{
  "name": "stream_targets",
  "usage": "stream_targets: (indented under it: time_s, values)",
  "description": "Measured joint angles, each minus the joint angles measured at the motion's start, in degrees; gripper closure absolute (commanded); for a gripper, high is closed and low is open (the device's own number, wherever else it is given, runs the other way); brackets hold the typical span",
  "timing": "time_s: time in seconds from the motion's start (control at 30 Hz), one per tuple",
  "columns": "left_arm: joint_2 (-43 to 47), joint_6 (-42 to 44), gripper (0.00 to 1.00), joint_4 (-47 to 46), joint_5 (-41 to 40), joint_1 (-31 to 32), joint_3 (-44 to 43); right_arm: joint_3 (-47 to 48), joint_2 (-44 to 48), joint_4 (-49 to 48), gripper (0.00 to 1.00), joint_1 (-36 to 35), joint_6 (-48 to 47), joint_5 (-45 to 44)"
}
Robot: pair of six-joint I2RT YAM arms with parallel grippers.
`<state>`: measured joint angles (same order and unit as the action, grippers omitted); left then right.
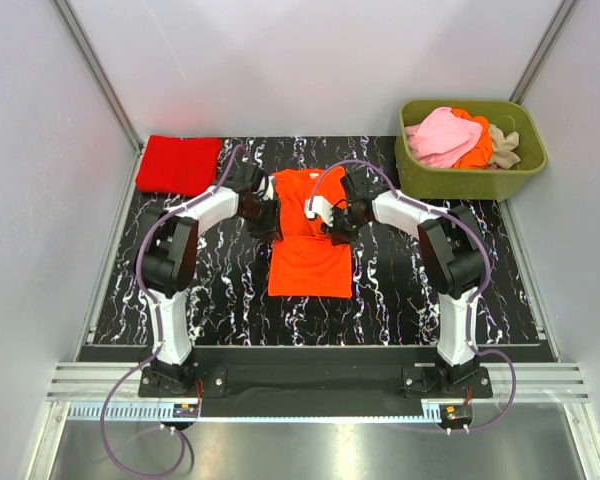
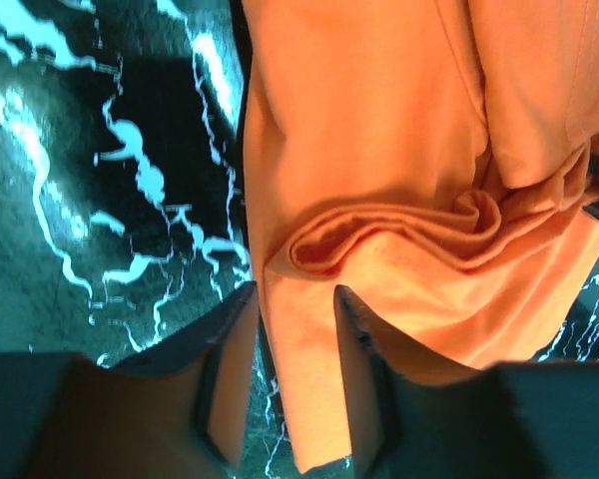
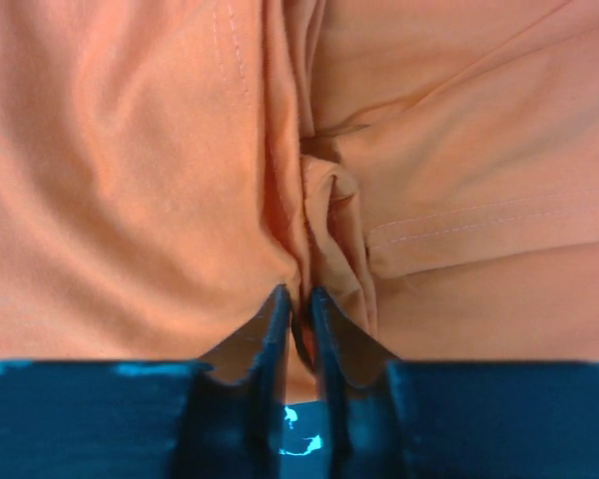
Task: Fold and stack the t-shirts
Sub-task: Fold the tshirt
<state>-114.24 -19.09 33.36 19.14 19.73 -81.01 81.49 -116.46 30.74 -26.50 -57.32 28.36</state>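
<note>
Though folds hide much | right end effector pinches orange t-shirt — left end effector: grip unclear

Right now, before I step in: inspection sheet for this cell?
Surface: black marbled mat, flat.
Job's things: orange shirt mid-mat, part folded; red shirt folded, far left; more shirts heaped in green tub, far right.
Clutter: nothing seen.
End effectors: right end effector pinched shut on orange shirt; left end effector straddles its edge, grip unclear.
Cables: purple cables looped along both arms.
Surroundings: white walls; metal rail at near edge.
</note>
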Motion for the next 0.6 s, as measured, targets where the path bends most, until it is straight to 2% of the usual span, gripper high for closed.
stream_targets:
  time_s: [0.03, 0.07, 0.1, 0.13, 0.17, 0.2, 0.6]
  values:
    - [-0.4, 0.1, 0.66, 0.0, 0.2, 0.0, -0.4, 0.2, 0.0, 0.1, 0.88, 0.0, 0.2, 0.0]
    - [-1.0, 0.1, 0.74, 0.0, 0.3, 0.0, -0.9, 0.4, 0.0, 0.1, 0.96, 0.0, 0.4, -0.1]
    - [-1.6, 0.1, 0.80, -0.1, 0.5, 0.0, -1.3, 0.6, 0.0, 0.2, 1.00, 0.0, 0.4, -0.1]
    - [-2.1, 0.2, 0.85, -0.2, 0.8, 0.0, -1.7, 0.7, 0.0, 0.2, 1.00, 0.0, 0.6, -0.2]
    - [-2.4, 0.3, 0.97, -0.3, 1.1, 0.0, -1.8, 0.9, 0.0, 0.3, 1.00, 0.0, 0.8, -0.2]
    - [-2.6, 0.3, 1.00, -0.3, 1.3, 0.0, -1.9, 1.0, 0.0, 0.3, 1.00, 0.0, 0.8, -0.2]
    - [-2.9, 0.4, 1.00, -0.5, 3.1, 0.0, -2.7, 1.2, 0.0, 0.5, 1.00, 0.0, 2.2, -0.6]
